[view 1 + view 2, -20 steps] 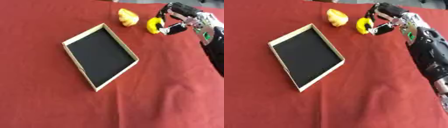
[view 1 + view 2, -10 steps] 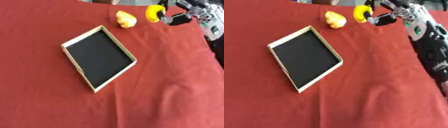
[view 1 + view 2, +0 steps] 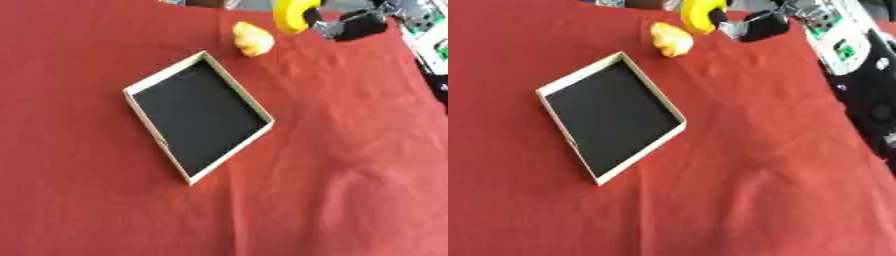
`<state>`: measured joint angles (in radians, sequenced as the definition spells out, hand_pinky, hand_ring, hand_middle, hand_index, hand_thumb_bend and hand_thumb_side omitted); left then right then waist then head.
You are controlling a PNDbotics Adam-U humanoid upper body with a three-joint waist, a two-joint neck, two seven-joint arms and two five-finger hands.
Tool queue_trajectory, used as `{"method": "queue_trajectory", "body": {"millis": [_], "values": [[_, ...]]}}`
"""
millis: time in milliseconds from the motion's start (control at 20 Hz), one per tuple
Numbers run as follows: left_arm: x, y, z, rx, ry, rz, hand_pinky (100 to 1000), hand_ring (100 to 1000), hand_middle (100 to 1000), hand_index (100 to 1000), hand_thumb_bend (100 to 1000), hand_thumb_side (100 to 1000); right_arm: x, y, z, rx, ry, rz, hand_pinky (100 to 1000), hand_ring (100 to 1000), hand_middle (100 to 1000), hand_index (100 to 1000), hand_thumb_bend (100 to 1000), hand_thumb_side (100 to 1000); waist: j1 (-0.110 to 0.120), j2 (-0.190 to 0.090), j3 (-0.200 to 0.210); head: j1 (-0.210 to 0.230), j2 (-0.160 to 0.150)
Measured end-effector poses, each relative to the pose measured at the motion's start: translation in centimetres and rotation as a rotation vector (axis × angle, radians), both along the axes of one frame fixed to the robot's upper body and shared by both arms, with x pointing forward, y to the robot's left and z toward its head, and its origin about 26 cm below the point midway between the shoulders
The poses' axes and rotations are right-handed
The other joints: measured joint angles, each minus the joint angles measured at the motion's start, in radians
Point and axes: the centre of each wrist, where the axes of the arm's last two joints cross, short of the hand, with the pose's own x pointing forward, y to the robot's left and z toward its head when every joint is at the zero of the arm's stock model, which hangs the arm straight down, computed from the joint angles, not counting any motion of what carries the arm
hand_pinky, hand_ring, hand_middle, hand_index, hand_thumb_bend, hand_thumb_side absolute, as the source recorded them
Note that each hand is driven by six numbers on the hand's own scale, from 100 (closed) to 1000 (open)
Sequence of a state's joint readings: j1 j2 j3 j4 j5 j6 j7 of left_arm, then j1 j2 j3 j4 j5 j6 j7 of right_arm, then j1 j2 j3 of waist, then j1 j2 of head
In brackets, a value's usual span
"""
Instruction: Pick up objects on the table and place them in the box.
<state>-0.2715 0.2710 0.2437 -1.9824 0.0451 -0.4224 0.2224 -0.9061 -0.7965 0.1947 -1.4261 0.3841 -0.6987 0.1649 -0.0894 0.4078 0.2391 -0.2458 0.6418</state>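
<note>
The bench [image 3: 350, 190], under its red cloth, carries the shallow black-lined box [image 3: 199, 115] down and to the left of your right hand [image 3: 354, 25]. That hand is curled round a yellow curved piece [image 3: 289, 14], lifted clear; it looks light, smooth and likely slippery, so keep hold across its middle. A yellow lump [image 3: 251, 39] lies just below-left.

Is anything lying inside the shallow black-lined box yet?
No, the shallow black-lined box shows only its bare dark floor; the right hand holds a yellow object.
</note>
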Motion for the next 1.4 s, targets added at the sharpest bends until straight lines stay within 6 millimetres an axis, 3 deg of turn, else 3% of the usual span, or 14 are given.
{"method": "queue_trajectory", "body": {"millis": [300,450,700,1000,1400], "values": [[0.0,0.0,0.1,-0.003,-0.007,0.0,852,709,796,889,100,709,-1.3,2.9,0.8,-0.033,0.008,0.096,813,627,356,468,100,129,0.001,-0.004,0.01,-0.004,0.004],[0.0,0.0,0.1,-0.011,-0.014,0.004,852,709,796,889,100,706,-1.8,5.3,0.0,-0.038,0.014,0.181,812,625,356,468,100,121,0.003,-0.01,0.019,-0.005,0.018],[-0.1,0.3,0.0,-0.026,-0.021,0.023,852,707,797,889,100,715,-2.3,8.2,-2.2,-0.026,0.054,0.236,808,621,355,467,100,133,0.007,-0.01,0.005,-0.001,0.031],[-0.2,0.4,-0.2,-0.024,-0.015,0.042,853,703,797,888,100,716,-1.3,11.4,-5.3,-0.031,0.119,0.245,800,618,356,471,100,171,0.007,-0.01,-0.007,0.01,0.034],[-0.3,0.5,-0.4,-0.024,-0.005,0.047,853,698,798,888,100,718,0.6,11.6,-9.8,-0.065,0.225,0.147,794,626,381,500,100,196,0.003,-0.003,-0.009,0.018,0.032]]}}
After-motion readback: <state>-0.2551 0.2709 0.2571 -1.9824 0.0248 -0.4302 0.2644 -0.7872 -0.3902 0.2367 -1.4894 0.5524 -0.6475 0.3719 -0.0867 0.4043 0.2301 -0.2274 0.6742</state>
